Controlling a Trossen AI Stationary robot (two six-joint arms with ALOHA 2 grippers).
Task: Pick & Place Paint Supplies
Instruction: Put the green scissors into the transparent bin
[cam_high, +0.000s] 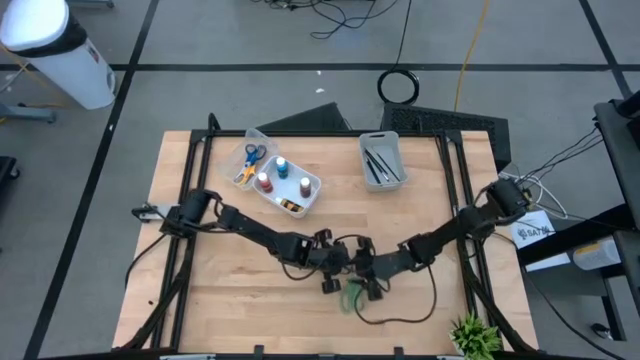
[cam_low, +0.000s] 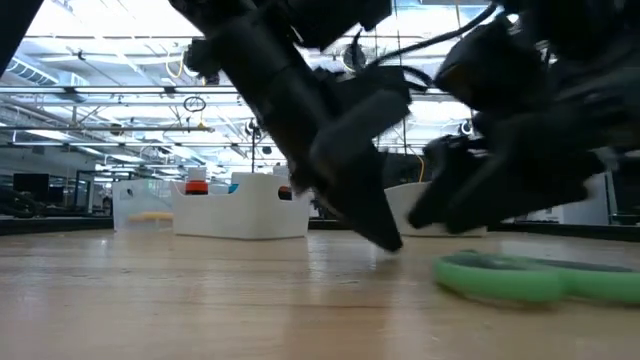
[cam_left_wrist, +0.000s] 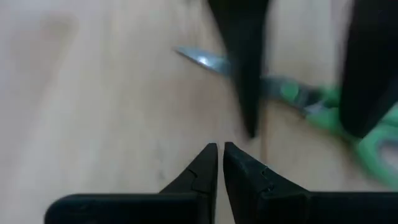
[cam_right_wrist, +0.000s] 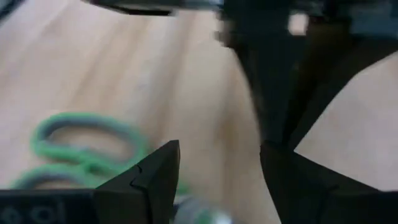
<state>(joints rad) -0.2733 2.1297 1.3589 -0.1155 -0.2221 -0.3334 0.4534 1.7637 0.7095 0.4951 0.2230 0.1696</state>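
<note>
Green scissors lie on the wooden table (industrial hall behind).

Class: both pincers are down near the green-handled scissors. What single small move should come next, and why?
Probably lower the open right pincer over the green-handled scissors and close. The scissors lie flat on the table, ungripped, beside that pincer; the left pincer is shut and empty.

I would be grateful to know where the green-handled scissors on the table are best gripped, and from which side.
The green scissors lie flat on the wooden table, so come from straight above. Probably best is the narrow neck where the blades meet the handles: it is slimmer than the wide loops and less slippery than the bare blade tip. The open right gripper is beside them; the shut left gripper points at them.
</note>
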